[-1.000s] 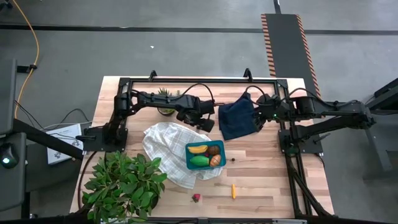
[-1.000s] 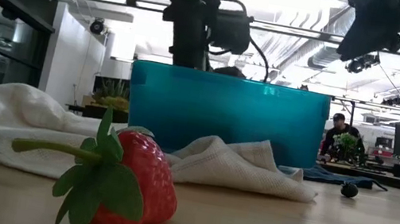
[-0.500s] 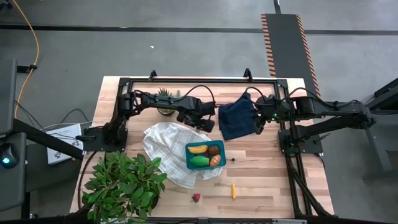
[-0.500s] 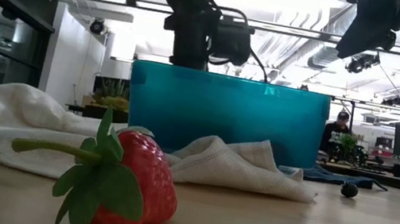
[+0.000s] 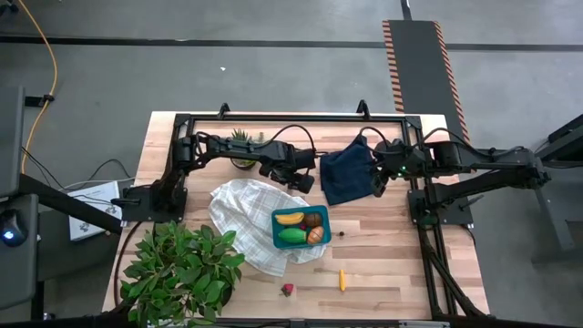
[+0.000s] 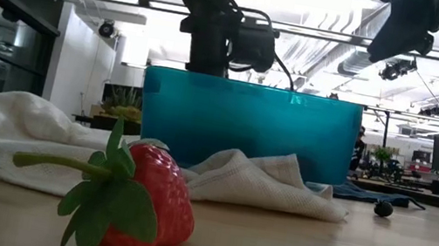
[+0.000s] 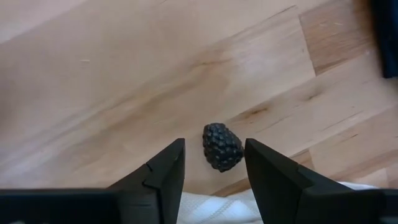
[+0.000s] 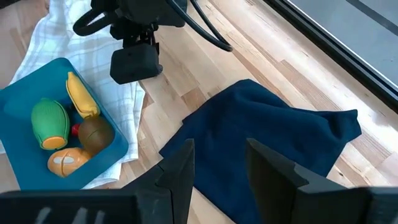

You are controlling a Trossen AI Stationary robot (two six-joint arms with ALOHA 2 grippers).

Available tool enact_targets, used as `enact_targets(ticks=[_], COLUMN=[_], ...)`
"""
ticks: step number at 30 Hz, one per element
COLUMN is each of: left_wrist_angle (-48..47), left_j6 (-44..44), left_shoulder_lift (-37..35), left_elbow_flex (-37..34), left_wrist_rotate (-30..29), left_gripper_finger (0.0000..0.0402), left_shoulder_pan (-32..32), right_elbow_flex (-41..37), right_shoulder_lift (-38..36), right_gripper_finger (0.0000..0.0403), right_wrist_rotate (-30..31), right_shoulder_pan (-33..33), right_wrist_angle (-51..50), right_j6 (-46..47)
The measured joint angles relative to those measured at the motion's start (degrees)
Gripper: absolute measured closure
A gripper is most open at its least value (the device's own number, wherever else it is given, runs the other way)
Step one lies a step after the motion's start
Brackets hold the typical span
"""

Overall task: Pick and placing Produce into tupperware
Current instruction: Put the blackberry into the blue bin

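Observation:
The teal tupperware [image 5: 276,230] stands open on a white checked cloth [image 5: 239,211]. It holds a banana [image 8: 81,96], a green fruit [image 8: 50,121], a brown round one [image 8: 94,132] and an orange wedge [image 8: 65,160]. My left gripper [image 7: 214,144] is open just beyond the cloth's far edge, pointing down. Its fingers stand either side of a dark berry [image 7: 222,146] that lies on the wood, apart from it. My right gripper [image 8: 219,149] hangs open over the navy cloth [image 8: 267,143]. A strawberry [image 5: 288,290], a carrot [image 5: 342,279] and another dark berry [image 5: 342,233] lie on the near table.
A big leafy plant [image 5: 182,264] fills the near left corner and a small succulent [image 5: 241,141] stands by the far edge under the left arm. The navy cloth [image 5: 346,173] lies between the two grippers. Bare wood shows right of the tupperware.
My left gripper has sunk a little toward the table and then kept still. The produce and the tupperware have not moved.

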Motion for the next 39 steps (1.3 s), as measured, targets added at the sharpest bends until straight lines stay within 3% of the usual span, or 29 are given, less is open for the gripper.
enact_targets(ticks=[14, 25, 39], left_wrist_angle=[-0.6, 0.2, 0.6], left_j6=[0.5, 2.5, 2.5], left_shoulder_lift=[0.0, 2.0, 2.0], left_elbow_flex=[0.0, 0.0, 0.0], left_wrist_rotate=[0.3, 3.1, 1.5], left_gripper_finger=[0.0275, 0.0273, 0.0273], left_shoulder_pan=[0.0, 0.0, 0.0], right_elbow_flex=[0.0, 0.0, 0.0], right_shoulder_lift=[0.0, 0.0, 0.0], right_gripper_finger=[0.0269, 0.0269, 0.0269], right_wrist_rotate=[0.0, 0.0, 0.0], right_shoulder_pan=[0.0, 0.0, 0.0], right_wrist_angle=[0.5, 2.5, 3.0], right_j6=[1.1, 1.4, 1.3])
